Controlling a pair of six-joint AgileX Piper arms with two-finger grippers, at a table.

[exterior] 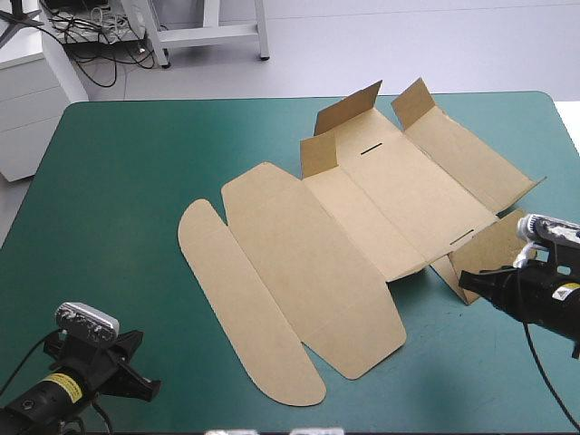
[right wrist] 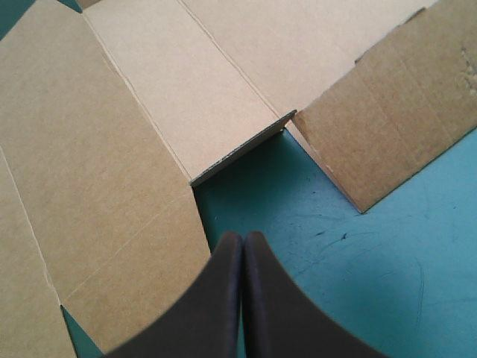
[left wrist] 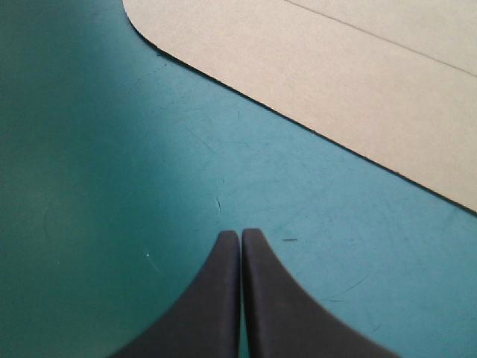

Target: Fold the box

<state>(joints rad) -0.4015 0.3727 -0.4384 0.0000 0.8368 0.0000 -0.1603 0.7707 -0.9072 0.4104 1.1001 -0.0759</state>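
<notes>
The brown box (exterior: 353,236) lies as a cut sheet across the middle of the teal-green table, mostly flat, with small flaps raised at its far end and a side wall tilted up on the right. My left gripper (exterior: 149,388) rests near the front left corner, shut, well short of the sheet's rounded lid flap (left wrist: 313,67). My right gripper (exterior: 467,281) is raised at the right side, shut, its tips (right wrist: 242,239) just before the notch between the box's base panel (right wrist: 186,97) and a loose corner flap (right wrist: 387,127).
White cabinets and cables stand beyond the table's far left edge. Bare teal-green cover (exterior: 118,181) stretches to the left of the sheet and along the front edge.
</notes>
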